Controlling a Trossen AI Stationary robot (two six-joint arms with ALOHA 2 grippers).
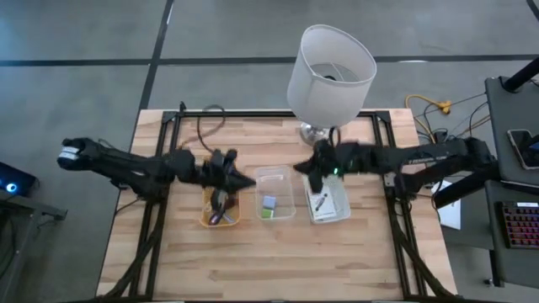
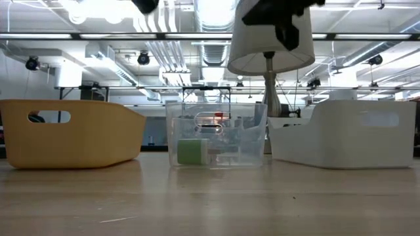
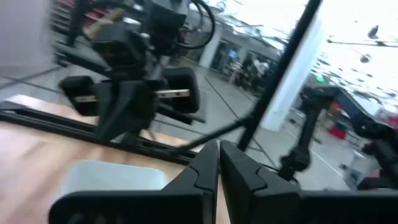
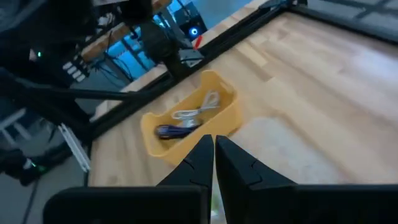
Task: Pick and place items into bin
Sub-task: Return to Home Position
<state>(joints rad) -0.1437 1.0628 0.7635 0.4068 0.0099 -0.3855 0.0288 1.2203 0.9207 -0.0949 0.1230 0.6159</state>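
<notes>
Three small bins stand in a row mid-table: a yellow bin point(image 1: 221, 209), a clear bin point(image 1: 275, 194) and a white bin point(image 1: 328, 202). The yellow bin point(image 4: 189, 124) holds a pale cable point(image 4: 198, 111) and a purple-handled tool point(image 4: 171, 130). Small green and lilac blocks point(image 1: 268, 207) lie in the clear bin; the green one point(image 2: 191, 152) shows through its wall. A white card printed with a black gadget point(image 1: 321, 203) lies in the white bin. My left gripper point(image 1: 246, 180) hovers shut between the yellow and clear bins. My right gripper point(image 1: 312, 178) hovers shut above the white bin's far left corner. Both are empty.
A big white lamp point(image 1: 330, 76) stands at the table's far edge, just behind the right gripper and the white bin. A dark cable point(image 1: 206, 126) loops over the far left part of the table. Bare wood point(image 1: 269, 261) stretches along the near side.
</notes>
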